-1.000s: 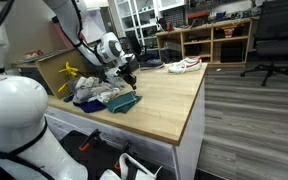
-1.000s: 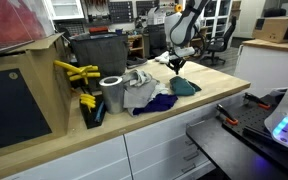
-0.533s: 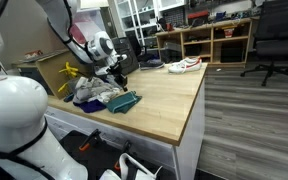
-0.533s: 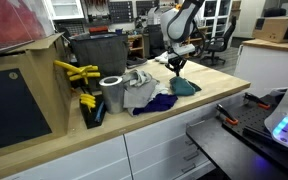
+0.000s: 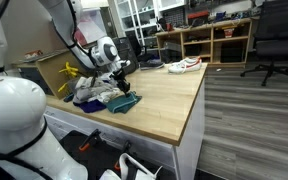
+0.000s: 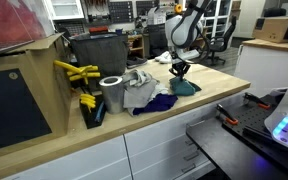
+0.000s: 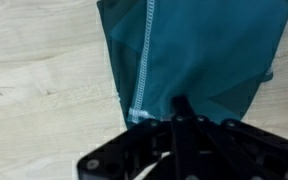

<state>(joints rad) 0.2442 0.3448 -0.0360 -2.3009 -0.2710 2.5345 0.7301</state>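
Note:
A teal cloth [image 5: 122, 103] with white stitching lies on the wooden table, also shown in an exterior view [image 6: 187, 87] and filling the wrist view [image 7: 204, 45]. My gripper [image 5: 124, 84] points down at the cloth's back edge. In the wrist view its fingertips [image 7: 181, 108] are pressed together on the teal fabric, and folds radiate from that spot. The cloth under the fingers is hidden.
A pile of white, grey and purple clothes [image 6: 144, 93] lies beside the cloth. A metal cylinder [image 6: 112, 93], yellow tools [image 6: 76, 72] and a dark bin [image 6: 99, 50] stand behind it. A shoe [image 5: 184, 65] sits at the table's far end. The table edge [image 5: 189, 125] is near.
My gripper swung a little toward the clothes pile, then came back and lower onto the teal cloth. The cloth has barely shifted.

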